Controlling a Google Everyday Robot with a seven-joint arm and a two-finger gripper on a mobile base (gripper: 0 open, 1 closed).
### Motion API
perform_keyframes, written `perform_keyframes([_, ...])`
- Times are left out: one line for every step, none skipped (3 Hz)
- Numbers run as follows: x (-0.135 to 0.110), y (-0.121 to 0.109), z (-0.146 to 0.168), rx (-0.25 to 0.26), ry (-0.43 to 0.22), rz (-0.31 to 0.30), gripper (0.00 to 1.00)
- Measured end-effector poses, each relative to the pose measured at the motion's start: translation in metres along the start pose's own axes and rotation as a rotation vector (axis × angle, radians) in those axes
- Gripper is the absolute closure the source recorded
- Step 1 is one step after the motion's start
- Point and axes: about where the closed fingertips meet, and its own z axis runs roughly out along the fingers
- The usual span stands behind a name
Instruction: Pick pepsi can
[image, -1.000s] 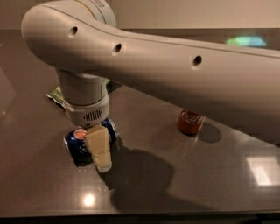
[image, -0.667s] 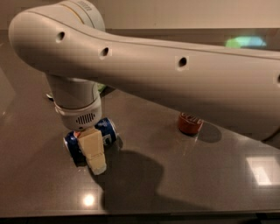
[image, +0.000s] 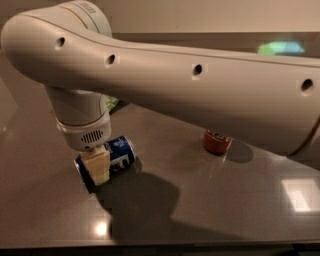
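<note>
Jaws shifted left, at pepsi can (image: 120, 151) on glossy dark table (image: 210, 215).

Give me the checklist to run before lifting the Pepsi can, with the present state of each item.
1. Right target: ok. The pincer is at the pepsi can, not the red can.
2. Pincer lowered to the can: ok. It sits over the can's left part, at table level.
3. Can pose known: ok. It lies on its side, at a slant.
4. Firm grip on the can: cannot tell.
5. Can off the table: not ok. It rests on the surface.
6. Neighbours out of the way: ok. The red can is well apart, to the right in the view.
</note>
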Motion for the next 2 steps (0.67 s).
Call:
perform_keyframes([0.003,-0.002,-0.007,0.01,-0.019,0.004,0.68])
perform_keyframes([0.006,-0.003,-0.031,0.034,-0.091,0.011,0.91])
